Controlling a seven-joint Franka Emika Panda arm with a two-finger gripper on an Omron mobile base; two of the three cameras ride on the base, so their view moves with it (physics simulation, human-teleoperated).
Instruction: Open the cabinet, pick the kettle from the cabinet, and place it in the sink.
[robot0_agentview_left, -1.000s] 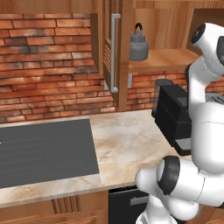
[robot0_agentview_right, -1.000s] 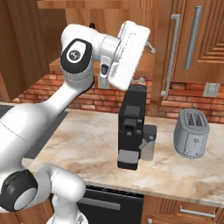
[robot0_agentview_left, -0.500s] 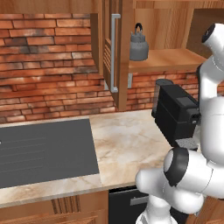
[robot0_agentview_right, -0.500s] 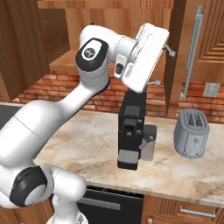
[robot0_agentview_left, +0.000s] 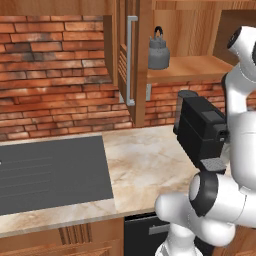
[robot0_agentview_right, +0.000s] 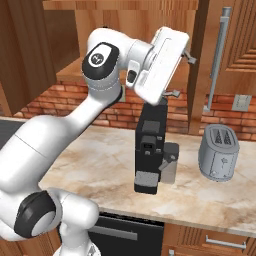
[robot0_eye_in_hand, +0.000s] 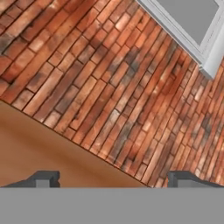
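The cabinet (robot0_agentview_left: 185, 67) stands open, its left door (robot0_agentview_left: 121, 55) swung out edge-on with a grey bar handle (robot0_agentview_left: 131, 60). On the cabinet's shelf sits the small grey kettle (robot0_agentview_left: 158, 52), upright, with its black handle arched over it. My gripper (robot0_agentview_right: 182, 75) is raised above the black coffee machine (robot0_agentview_right: 152, 150), near the cabinet's right door, which it has pushed further open. Its fingertips (robot0_eye_in_hand: 43, 178) stand wide apart and open, facing a brick wall with a wooden surface below. The sink's draining board is in view at the left.
The sink's dark grey, grooved draining board lies in the marble counter (robot0_agentview_left: 145, 165) at the left. A grey toaster (robot0_agentview_right: 218, 152) stands right of the coffee machine (robot0_agentview_left: 202, 130). A wooden door with a long bar handle (robot0_agentview_right: 218, 55) hangs right of the post.
The arm has swung to the right and up, carrying the hand from over the coffee machine's left rightward, pushing the cabinet's right door further open. The fingers have stayed open. The kettle has not moved.
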